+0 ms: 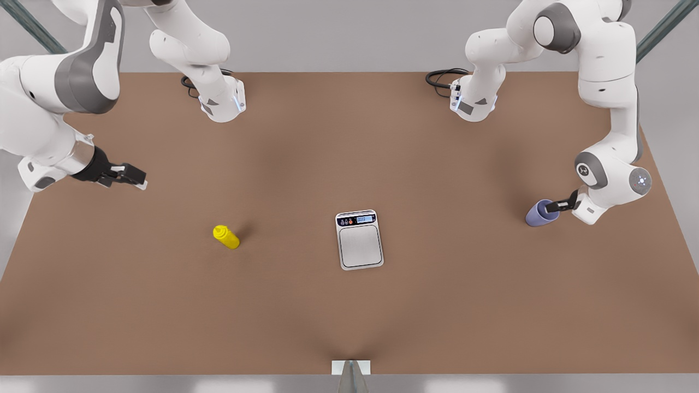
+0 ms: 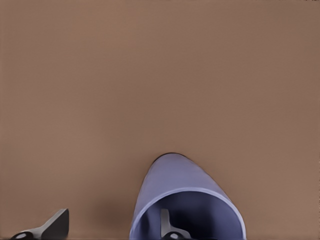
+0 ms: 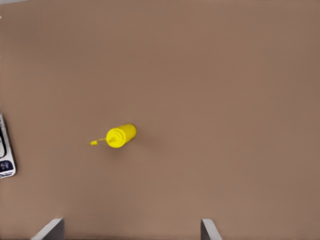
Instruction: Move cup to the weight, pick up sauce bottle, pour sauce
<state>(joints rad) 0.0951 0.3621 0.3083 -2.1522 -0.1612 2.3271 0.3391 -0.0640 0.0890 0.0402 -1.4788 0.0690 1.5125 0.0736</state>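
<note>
I've got the left pincer [image 1: 556, 207] straddling the cup [image 1: 540, 213] rim, far right, not clamped. One-wall pinch could tip it toward the weight [image 1: 359, 240]. Right pincer [image 1: 131, 177] spread, waiting well away from the sauce bottle [image 1: 226, 237].

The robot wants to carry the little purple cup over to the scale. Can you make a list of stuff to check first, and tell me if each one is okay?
1. Left gripper is at the cup, one finger inside the rim, one outside: ok.
2. Fingers closed on the cup's wall: not ok, they are open.
3. Scale plate has nothing on it: ok.
4. Table between cup and scale is bare: ok.
5. Sauce bottle stands away from the scale: ok.
6. Right gripper waits open, away from the cup's path: ok.
</note>
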